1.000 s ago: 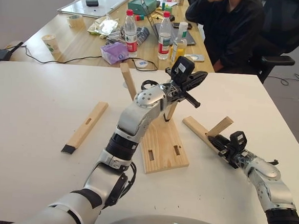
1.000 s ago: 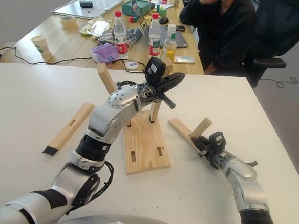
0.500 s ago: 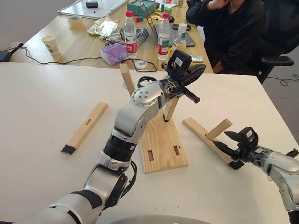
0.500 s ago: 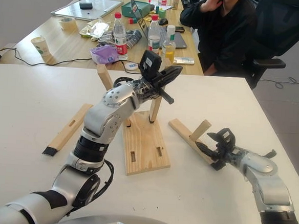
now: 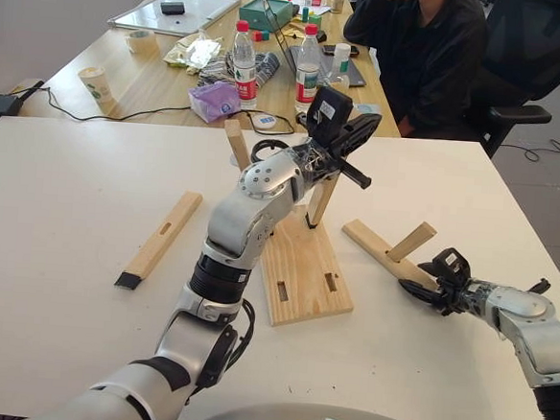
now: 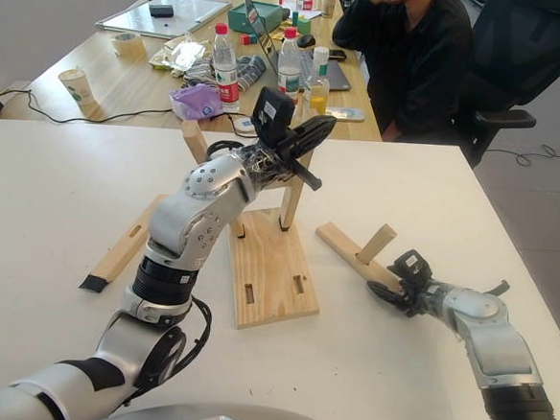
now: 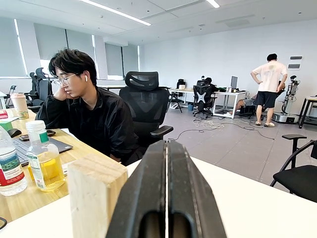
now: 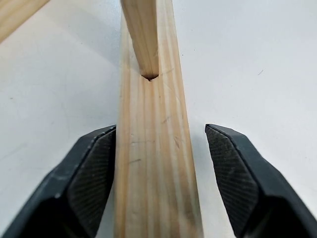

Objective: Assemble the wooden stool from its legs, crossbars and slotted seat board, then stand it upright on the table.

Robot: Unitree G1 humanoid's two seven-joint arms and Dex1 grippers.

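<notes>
The slotted seat board (image 5: 300,269) lies flat mid-table, with two legs standing in it: one (image 5: 234,147) at its far left corner, one (image 5: 319,201) at its far right. My left gripper (image 5: 346,152) is shut with nothing between its fingers, and it rests against the top of the right-hand leg (image 7: 96,191). A third leg (image 5: 381,252) lies on the table to the right with a crossbar (image 5: 412,240) stuck in its slot. My right gripper (image 8: 159,131) is open and straddles that leg's near end. A fourth leg (image 5: 163,235) lies loose on the left.
Behind the white table (image 5: 59,204) stands a wooden table with bottles (image 5: 309,68), a paper cup (image 5: 97,84), a tape roll (image 5: 140,39), a laptop and a cable. A seated person is at its far right. Free room lies along the near edge.
My right forearm has swung out to the right and lowered, its gripper staying at the lying leg's near end. My left gripper has shifted slightly up and left at the upright leg's top.
</notes>
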